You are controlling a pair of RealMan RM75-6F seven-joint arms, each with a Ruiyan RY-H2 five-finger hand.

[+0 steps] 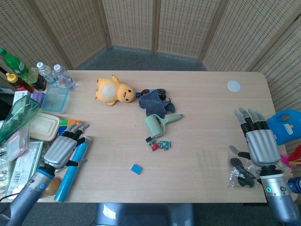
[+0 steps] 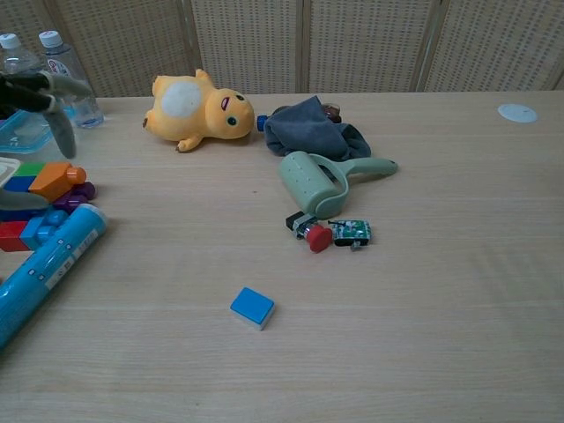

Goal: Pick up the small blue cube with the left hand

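Lying flat on bare wood near the table's (image 1: 211, 103) front edge, the small blue cube (image 1: 136, 169) is untouched, with a little red-and-green gadget (image 1: 159, 144) and a green lint roller (image 1: 155, 125) beyond it. The approach step appears to be in hand: the left hand (image 1: 63, 149), fingers spread and holding nothing, hangs over the blue tube (image 1: 73, 168), well apart from the cube. The next move likely calls for travel rightward, then descent with thumb opposing the fingers across the cube's sides. The right hand (image 1: 258, 143) is spread, empty, beside a clear bag of black things (image 1: 239, 172). Bottle (image 2: 66, 75) labels are unreadable; no other writing is legible.
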